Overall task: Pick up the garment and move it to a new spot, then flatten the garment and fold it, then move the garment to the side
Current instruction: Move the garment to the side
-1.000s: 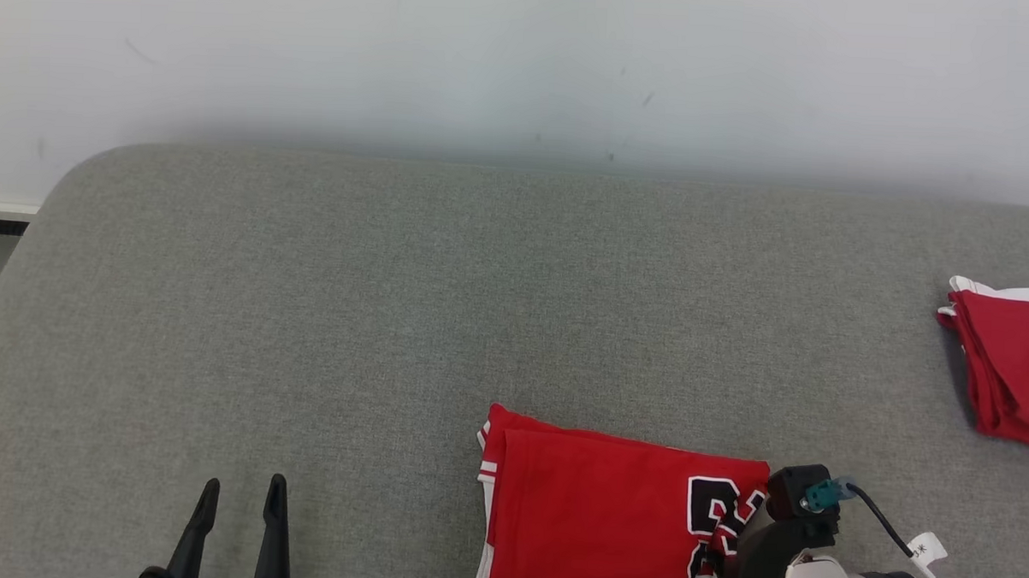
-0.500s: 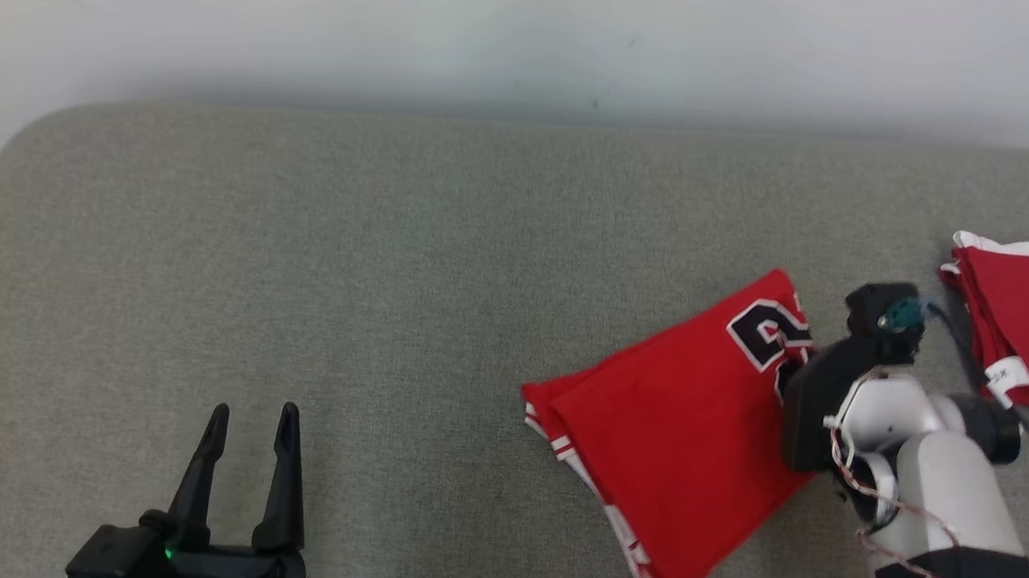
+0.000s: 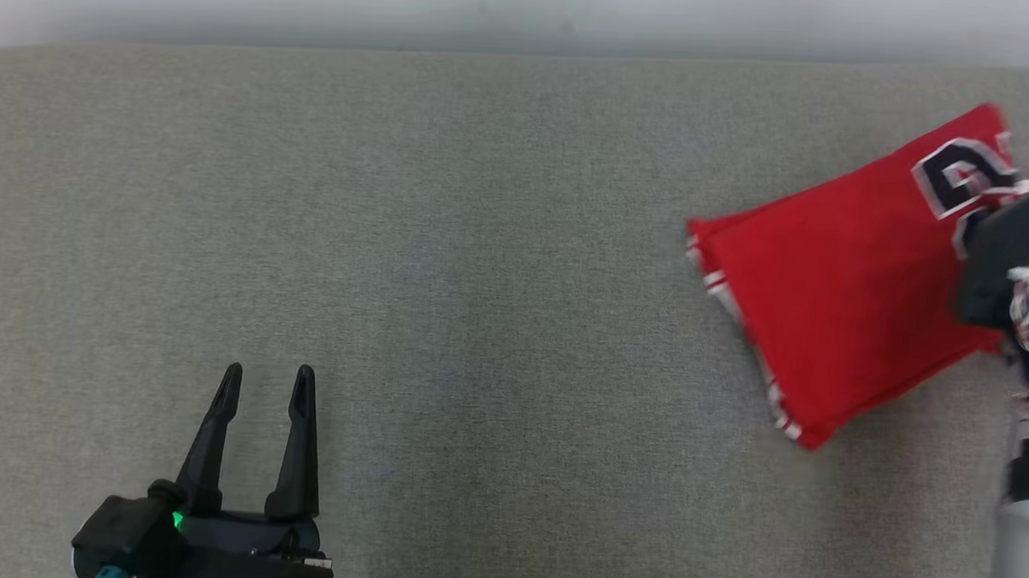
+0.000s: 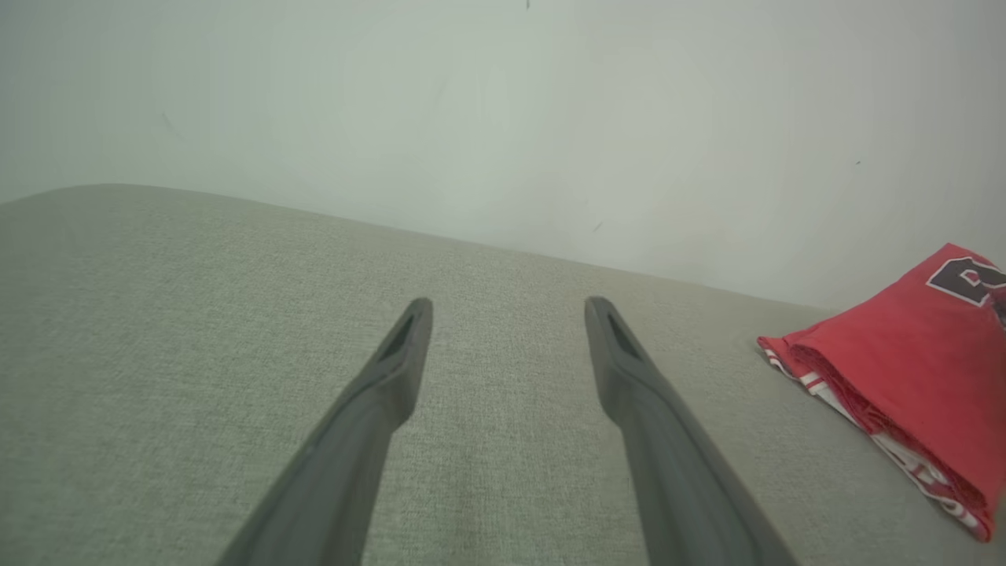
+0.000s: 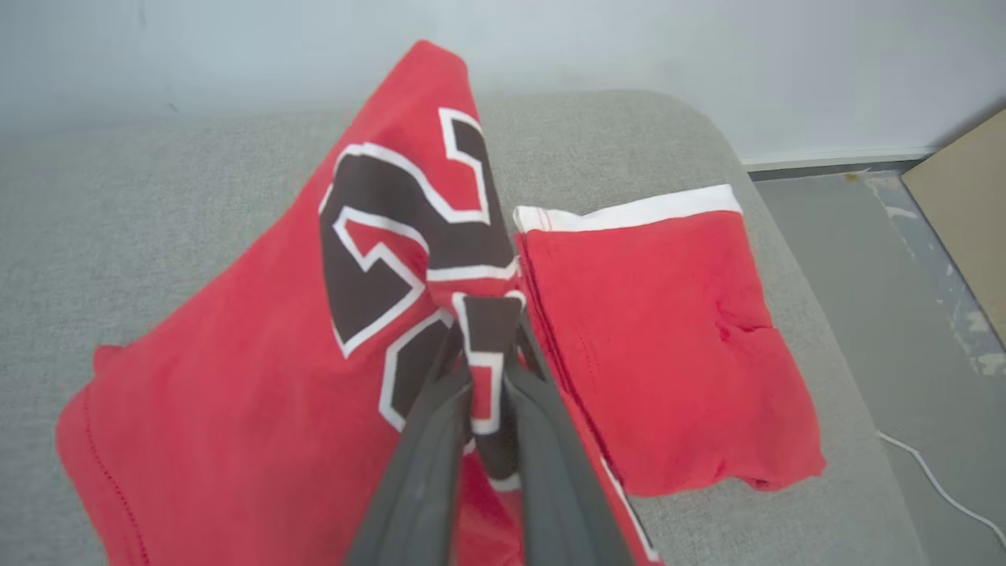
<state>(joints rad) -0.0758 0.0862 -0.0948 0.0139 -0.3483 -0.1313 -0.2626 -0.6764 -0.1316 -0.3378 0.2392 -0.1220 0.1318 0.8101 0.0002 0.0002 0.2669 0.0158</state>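
Two of three stages look done to us: the garment [image 3: 848, 283] is a folded red packet with black-and-white numerals, so we're on the last bit, moving it aside. It sits at the far right of the grey cushion [image 3: 482, 236], gripped end raised, low end seemingly touching the fabric. In the right wrist view we see a second folded red garment [image 5: 668, 338] just beside it, probably the drop spot. Our right gripper [image 5: 489, 338] is pinching the garment's numeral edge, fingers nearly together with cloth between them. That arm comes in from the right edge of the head view. Our left gripper [image 3: 269, 374] sits lower left, fingers spread, holding nothing, over bare cushion. Left to do: set down, release.
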